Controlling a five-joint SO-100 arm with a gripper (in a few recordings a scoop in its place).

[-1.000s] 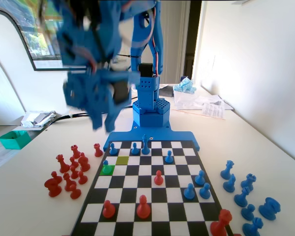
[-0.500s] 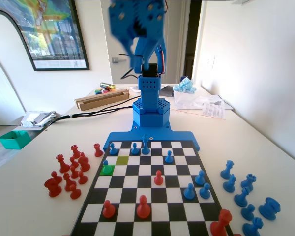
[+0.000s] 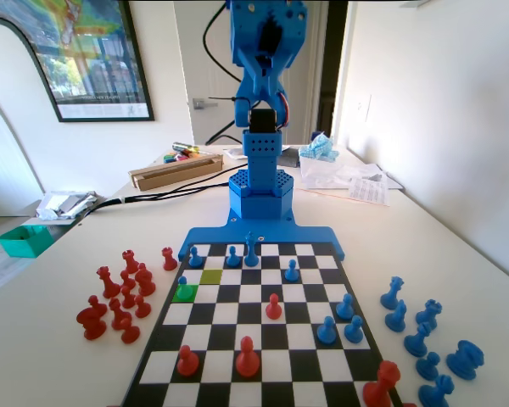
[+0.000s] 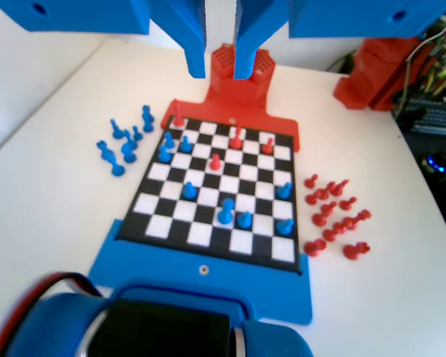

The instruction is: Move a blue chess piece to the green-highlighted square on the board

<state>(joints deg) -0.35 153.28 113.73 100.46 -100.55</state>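
Observation:
A small blue chess piece (image 3: 181, 286), a pawn, stands on the green-highlighted square (image 3: 187, 294) at the left edge of the board (image 3: 259, 237) in the fixed view. In the wrist view the same pawn (image 4: 285, 191) stands on the right column of the board (image 4: 208, 271). My gripper (image 3: 267, 51) is raised high above the arm's base, far from the pawn. From the top of the wrist view, the gripper (image 4: 221, 74) shows its jaws a narrow gap apart with nothing between them.
A paler yellow-green square (image 3: 210, 275) lies beside the green one. Other blue pieces (image 3: 251, 250) and red pawns (image 3: 273, 307) stand on the board. Red pieces (image 3: 119, 297) cluster left of it and blue ones (image 3: 424, 339) right. A green tray (image 3: 24, 239) sits far left.
The arm has swung from low on the left up to the centre above its base. The pawn stays on the green square and no piece has moved.

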